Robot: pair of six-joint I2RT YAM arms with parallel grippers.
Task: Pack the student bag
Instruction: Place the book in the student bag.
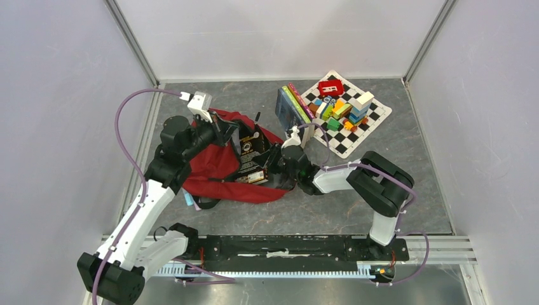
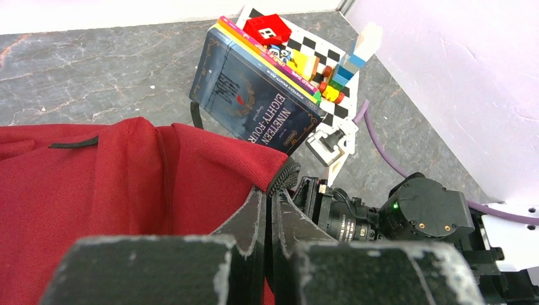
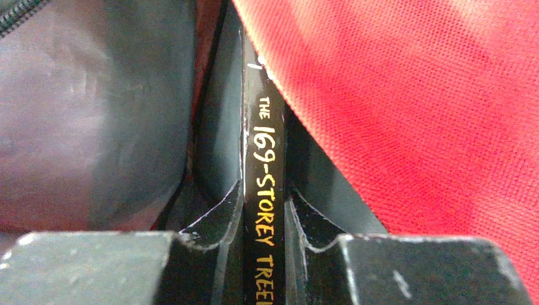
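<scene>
- My left gripper (image 2: 269,200) is closed, pinching the zipped rim of the bag (image 1: 213,166). Its red cloth spreads to the left of my fingertips and below them.
- The bag lies on the table between my two grippers, its mouth turned to the right one.
- My right gripper (image 3: 264,203) is clamped on the spine of a black book (image 1: 252,155) with yellow lettering, one finger on each side.
- The book runs on ahead of these fingers into the bag's mouth. The grey lining (image 3: 82,114) is on their left and red cloth on their right.
- A stack (image 2: 254,95) of books stands on edge beyond my left fingertips, just past the bag's rim, with a dark blue cover facing me.
- Further beyond the stack and to the right lies a chequered mat (image 1: 343,143), with coloured blocks (image 1: 343,108) heaped on it, well apart from both grippers.
</scene>
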